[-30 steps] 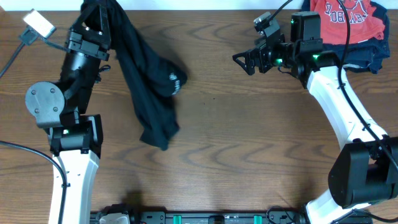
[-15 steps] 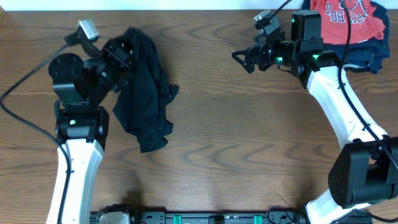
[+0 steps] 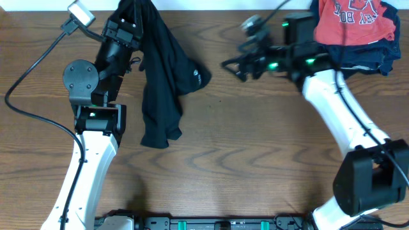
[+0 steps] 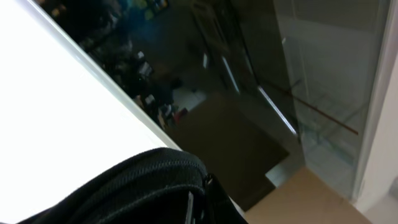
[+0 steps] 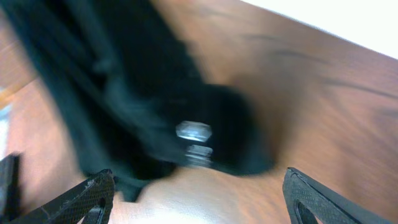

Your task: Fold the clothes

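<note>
Clamping left tool: clenched on the upper end of the black T-shirt, close to the far edge of the worktop and toward its left corner; the fingertips were buried in the fabric.
Left arm: rose from the near edge on the left side and reached up toward the far edge.
Left wrist view: faced away from the worktop into a dim room; a dark rounded shape lay along the bottom, and whether it was cloth or tool could not be told.
Black T-shirt: hung in a crumpled column from the left tool, and its lower end lay bunched on the wood left of the worktop's middle; a rounded fold bulged out to the right about halfway down.
White logo: small and round, on that right-hand bulge; it showed as a blurred pale mark in the right wrist view.
Right tool: released, its two fingers spread wide with nothing between them; it pointed left at the shirt's bulge, near it but apart.
Right arm: ran from the near right corner up toward the far edge.
Red shirt: white lettering, lying at the far right corner on top of the dark navy garments.
</note>
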`<state>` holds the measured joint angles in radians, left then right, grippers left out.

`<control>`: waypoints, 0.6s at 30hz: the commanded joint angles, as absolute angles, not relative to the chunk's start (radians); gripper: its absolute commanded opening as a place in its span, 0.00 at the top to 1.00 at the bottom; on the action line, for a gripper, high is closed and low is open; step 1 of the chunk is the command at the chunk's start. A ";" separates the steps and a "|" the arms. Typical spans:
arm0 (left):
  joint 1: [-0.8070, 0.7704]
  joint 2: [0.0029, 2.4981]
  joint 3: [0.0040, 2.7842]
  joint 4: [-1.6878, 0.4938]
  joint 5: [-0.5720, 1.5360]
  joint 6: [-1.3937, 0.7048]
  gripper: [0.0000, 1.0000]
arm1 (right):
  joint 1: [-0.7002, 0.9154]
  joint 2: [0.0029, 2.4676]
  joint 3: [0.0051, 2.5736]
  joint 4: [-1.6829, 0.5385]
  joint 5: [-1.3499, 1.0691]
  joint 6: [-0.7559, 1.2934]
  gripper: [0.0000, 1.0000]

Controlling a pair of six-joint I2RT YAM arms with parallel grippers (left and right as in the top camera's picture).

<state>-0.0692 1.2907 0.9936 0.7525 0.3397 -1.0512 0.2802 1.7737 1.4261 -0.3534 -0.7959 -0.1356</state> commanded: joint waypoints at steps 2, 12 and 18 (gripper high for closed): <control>-0.071 1.287 1.014 0.769 0.297 -1.046 0.94 | 0.421 1.769 1.444 -0.346 -0.741 -0.099 0.21; -0.071 1.287 1.014 0.764 0.297 -0.987 0.94 | 0.688 1.773 1.438 -0.275 -0.218 0.192 0.21; -0.070 1.287 1.014 0.735 0.297 -0.969 0.94 | 0.793 1.858 1.430 -0.158 -0.089 0.342 0.27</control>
<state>-0.0692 1.2907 0.9936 0.7288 0.3069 -1.0107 0.7593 1.7924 1.4258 -0.1806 -0.2161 0.2146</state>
